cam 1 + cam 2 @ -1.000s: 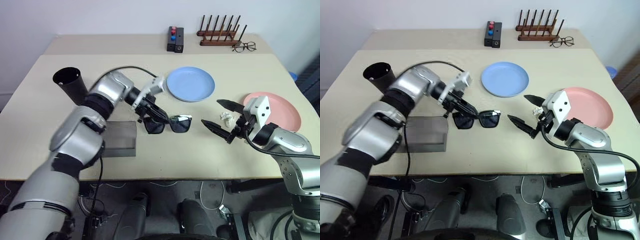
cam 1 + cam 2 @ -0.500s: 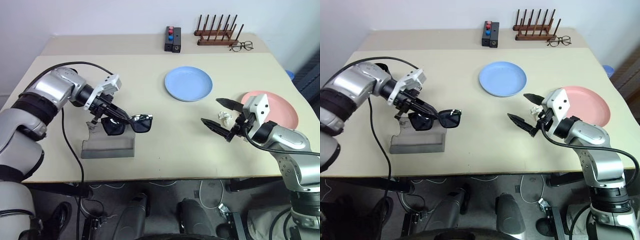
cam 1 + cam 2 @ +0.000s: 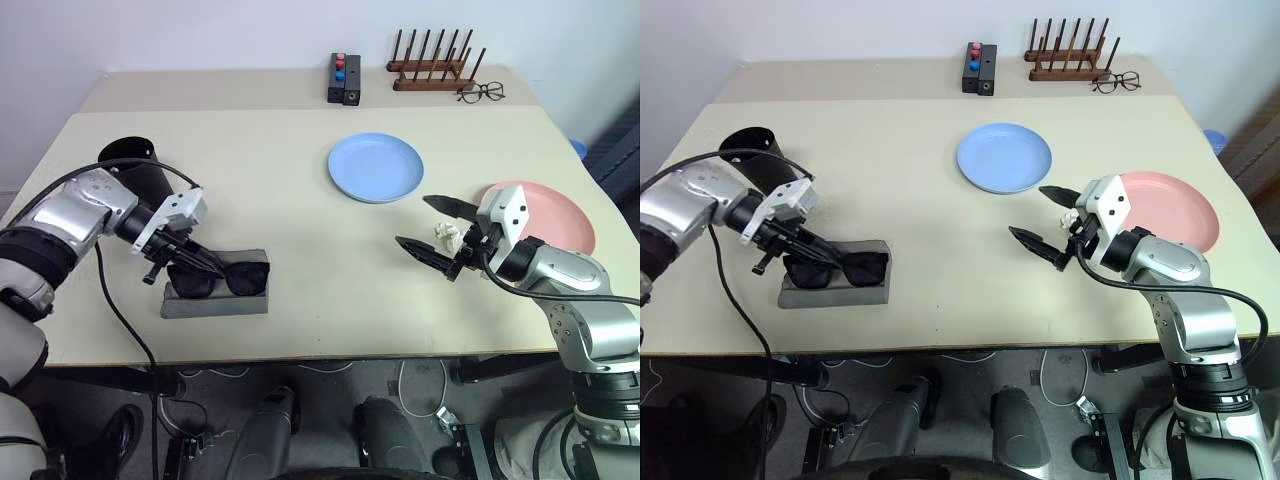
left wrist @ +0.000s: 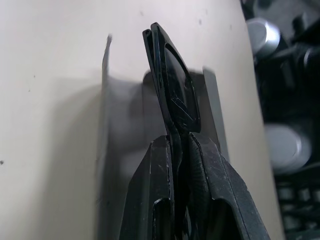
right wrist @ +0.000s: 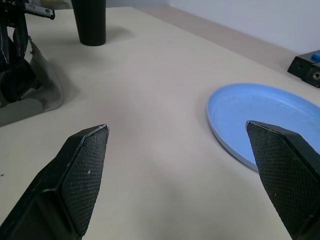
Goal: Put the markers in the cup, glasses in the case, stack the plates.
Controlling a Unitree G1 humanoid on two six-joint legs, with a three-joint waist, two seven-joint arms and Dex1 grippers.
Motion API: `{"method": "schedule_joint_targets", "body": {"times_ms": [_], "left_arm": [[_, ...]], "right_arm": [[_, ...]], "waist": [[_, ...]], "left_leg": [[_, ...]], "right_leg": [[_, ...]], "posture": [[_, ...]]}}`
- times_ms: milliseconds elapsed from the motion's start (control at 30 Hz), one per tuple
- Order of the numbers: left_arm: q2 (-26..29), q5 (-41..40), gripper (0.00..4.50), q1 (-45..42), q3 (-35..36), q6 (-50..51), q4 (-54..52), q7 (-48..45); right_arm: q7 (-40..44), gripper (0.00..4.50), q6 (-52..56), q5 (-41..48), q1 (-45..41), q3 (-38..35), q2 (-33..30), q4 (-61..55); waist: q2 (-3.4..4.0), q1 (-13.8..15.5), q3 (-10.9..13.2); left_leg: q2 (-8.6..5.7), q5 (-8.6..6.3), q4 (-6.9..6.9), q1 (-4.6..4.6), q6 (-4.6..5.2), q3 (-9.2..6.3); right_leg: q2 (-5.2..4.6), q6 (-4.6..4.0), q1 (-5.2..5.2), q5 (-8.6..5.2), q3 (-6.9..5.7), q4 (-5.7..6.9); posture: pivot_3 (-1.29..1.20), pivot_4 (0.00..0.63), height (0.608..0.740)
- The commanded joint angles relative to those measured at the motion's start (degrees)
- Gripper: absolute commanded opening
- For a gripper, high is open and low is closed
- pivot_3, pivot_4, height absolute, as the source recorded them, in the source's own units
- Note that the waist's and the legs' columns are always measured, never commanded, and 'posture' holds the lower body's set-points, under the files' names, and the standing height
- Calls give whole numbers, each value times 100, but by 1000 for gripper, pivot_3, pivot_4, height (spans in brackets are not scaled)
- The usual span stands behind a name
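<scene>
My left gripper (image 3: 188, 263) is shut on the black glasses (image 3: 222, 278), gripping them by the bridge between the lenses. It holds them low over the grey case (image 3: 215, 303) near the table's front left; I cannot tell whether they rest in it. In the left wrist view the glasses (image 4: 175, 85) stick out edge-on past the fingers over the case (image 4: 125, 130). The black cup (image 3: 135, 165) stands just behind the left arm. The light blue plate (image 3: 376, 167) lies at mid-table and the pink plate (image 3: 548, 215) at the right. My right gripper (image 3: 412, 221) hovers open and empty between them. The markers are out of view.
A small white crumpled scrap (image 3: 447, 235) lies beside the pink plate. At the table's back stand a black box with red and blue buttons (image 3: 345, 80) and a wooden peg rack (image 3: 435, 68). Wire-framed spectacles (image 3: 480, 93) lie beside the rack.
My left gripper has carried the glasses leftward and down from mid-table to the case. The right gripper has stayed in place, open.
</scene>
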Motion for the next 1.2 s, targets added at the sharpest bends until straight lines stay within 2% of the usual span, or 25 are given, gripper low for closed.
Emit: {"method": "schedule_joint_targets", "body": {"times_ms": [33,600,800,900,1200], "left_arm": [[137,-80,37,113,20,-354,108,-20],[315,-528,37,496,-352,779,-535,-20],[140,-510,2823,471,-269,814,-434,-20],[79,-482,4444,382,-248,821,-356,-20],[159,-558,4484,29,-121,959,-479,-20]], "right_arm": [[60,4500,-84,17,-143,-52,-1,-56],[90,4500,-100,-69,-151,-48,-2,-18],[104,4500,-106,-103,-162,-60,14,5],[105,4500,-114,-112,-199,-43,27,47],[129,4500,-139,-134,-310,-25,60,150]], "waist": [[0,0,0],[0,-6,0],[0,-2,0],[0,-4,0],[0,-6,0]], "left_leg": [[0,0,0,0,0,0],[0,0,0,0,0,1],[0,0,0,1,0,1],[0,0,1,0,0,1],[0,0,1,0,0,1]], "right_leg": [[0,0,0,0,0,0],[2,0,-1,0,2,3],[2,0,-1,0,1,3],[2,0,-1,0,2,3],[2,0,-1,0,2,4]], "posture": [[0,150,740],[0,150,740],[0,150,740],[0,150,740],[0,150,740]]}}
